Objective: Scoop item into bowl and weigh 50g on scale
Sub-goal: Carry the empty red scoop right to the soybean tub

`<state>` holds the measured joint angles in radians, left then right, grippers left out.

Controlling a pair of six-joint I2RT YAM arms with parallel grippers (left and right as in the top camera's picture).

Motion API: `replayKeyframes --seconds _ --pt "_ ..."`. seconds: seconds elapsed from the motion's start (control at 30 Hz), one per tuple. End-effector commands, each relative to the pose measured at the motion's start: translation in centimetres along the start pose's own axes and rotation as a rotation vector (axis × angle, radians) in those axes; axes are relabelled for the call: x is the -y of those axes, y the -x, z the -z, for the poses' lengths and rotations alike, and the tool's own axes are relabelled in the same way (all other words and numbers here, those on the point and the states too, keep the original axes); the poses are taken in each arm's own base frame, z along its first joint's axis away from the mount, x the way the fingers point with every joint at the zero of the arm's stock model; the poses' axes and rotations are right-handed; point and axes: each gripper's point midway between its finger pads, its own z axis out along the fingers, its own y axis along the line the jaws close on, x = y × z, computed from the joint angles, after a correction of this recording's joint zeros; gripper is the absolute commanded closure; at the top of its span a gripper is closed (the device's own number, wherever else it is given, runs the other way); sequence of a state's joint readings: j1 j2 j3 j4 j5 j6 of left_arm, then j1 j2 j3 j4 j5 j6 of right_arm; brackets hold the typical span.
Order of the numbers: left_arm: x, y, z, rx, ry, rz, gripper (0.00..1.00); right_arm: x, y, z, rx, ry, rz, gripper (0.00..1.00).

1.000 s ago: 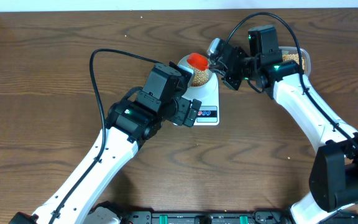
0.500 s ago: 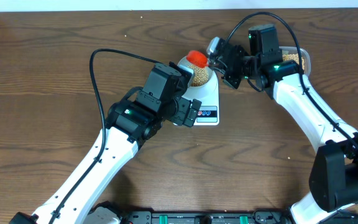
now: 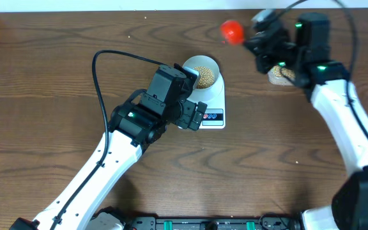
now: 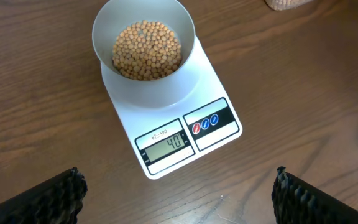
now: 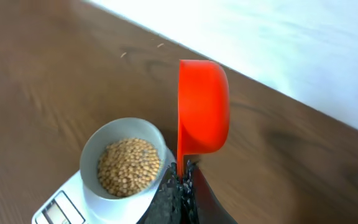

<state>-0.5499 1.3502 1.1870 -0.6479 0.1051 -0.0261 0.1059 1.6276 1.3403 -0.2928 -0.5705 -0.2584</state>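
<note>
The pale bowl (image 4: 166, 87) stands on the white scale (image 4: 222, 140) and holds a heap of tan beans (image 4: 146, 50); the display (image 4: 168, 142) reads 40. My left gripper (image 4: 179, 202) hangs open just in front of the scale, its fingers (image 4: 48, 199) far apart and empty. In the overhead view the left gripper (image 3: 197, 115) sits over the scale's (image 3: 217, 96) near end. My right gripper (image 5: 183, 171) is shut on the handle of a red scoop (image 5: 202, 106), which is turned on its side. Overhead, the scoop (image 3: 232, 30) hangs right of and beyond the bowl (image 3: 187, 64).
A clear container of beans (image 3: 280, 75) lies at the back right, half hidden under my right arm, and shows at the top edge of the left wrist view (image 4: 284, 3). A black cable (image 3: 107, 57) loops above the left arm. A white wall borders the table's far edge.
My right gripper has carried the red scoop away from over the bowl, up and to the right toward the container. The left arm has not moved.
</note>
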Motion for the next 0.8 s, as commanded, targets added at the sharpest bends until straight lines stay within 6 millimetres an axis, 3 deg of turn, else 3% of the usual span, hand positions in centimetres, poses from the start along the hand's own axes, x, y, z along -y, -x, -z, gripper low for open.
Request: replayKeyframes --seconds 0.0,0.13,0.4,0.57,0.77 --pt "-0.3 0.1 0.0 0.0 0.012 0.008 0.02 1.8 0.6 2.8 0.02 -0.05 -0.131 0.99" --pt "-0.3 0.1 0.0 -0.001 0.012 0.008 0.02 5.4 -2.2 5.9 -0.059 -0.199 -0.271 0.99" --pt "-0.3 0.1 0.0 0.0 0.012 0.009 0.02 9.0 -7.1 9.0 -0.19 -0.369 -0.454 0.99" --pt "-0.3 0.1 0.0 0.0 0.012 0.008 0.02 9.8 -8.4 9.1 -0.216 -0.384 -0.486 0.99" --pt "-0.3 0.1 0.0 0.0 0.012 0.008 0.02 11.0 -11.0 7.8 -0.271 -0.402 -0.574 0.99"
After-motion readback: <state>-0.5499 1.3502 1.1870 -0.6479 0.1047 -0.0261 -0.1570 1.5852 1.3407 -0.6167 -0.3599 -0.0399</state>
